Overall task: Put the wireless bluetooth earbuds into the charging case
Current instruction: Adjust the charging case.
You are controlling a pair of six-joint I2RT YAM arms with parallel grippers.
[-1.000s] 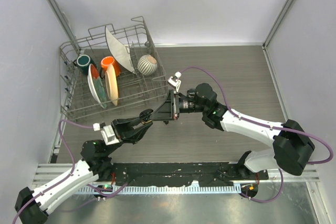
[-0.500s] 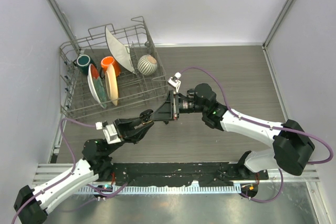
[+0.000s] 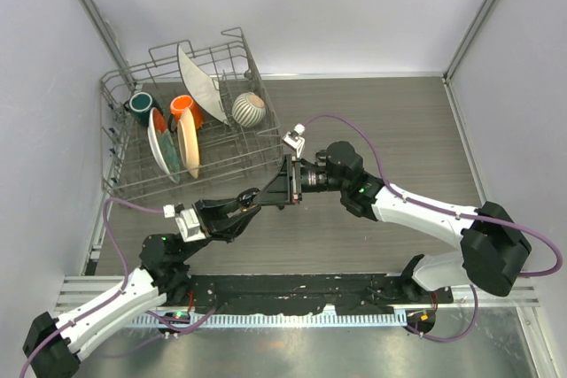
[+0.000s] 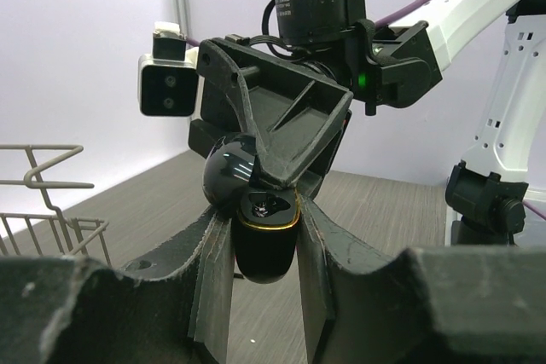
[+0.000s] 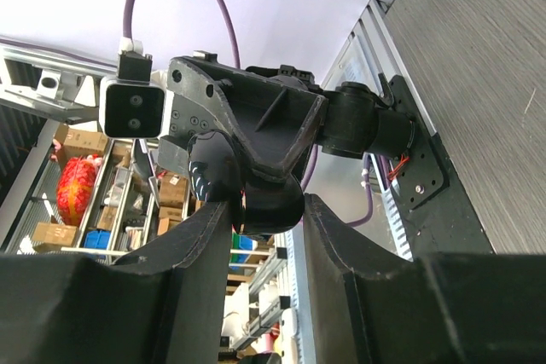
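Note:
A black charging case with a gold rim hangs in the air above the table, its rounded lid swung open to the left. My left gripper is part open around the case's lower body. My right gripper comes from the opposite side, its fingertips meeting the case at the rim. In the right wrist view the case sits pinched between my right gripper's fingers. From above, both grippers meet tip to tip mid-table. The earbuds are hidden; something glints inside the case.
A wire dish rack holding plates, cups and a striped bowl stands at the back left, and its edge shows in the left wrist view. The dark wood table is walled at the left, back and right.
The left arm has edged slightly to the right, toward the right gripper. The right arm has stayed put, and both grippers at the case look the same.

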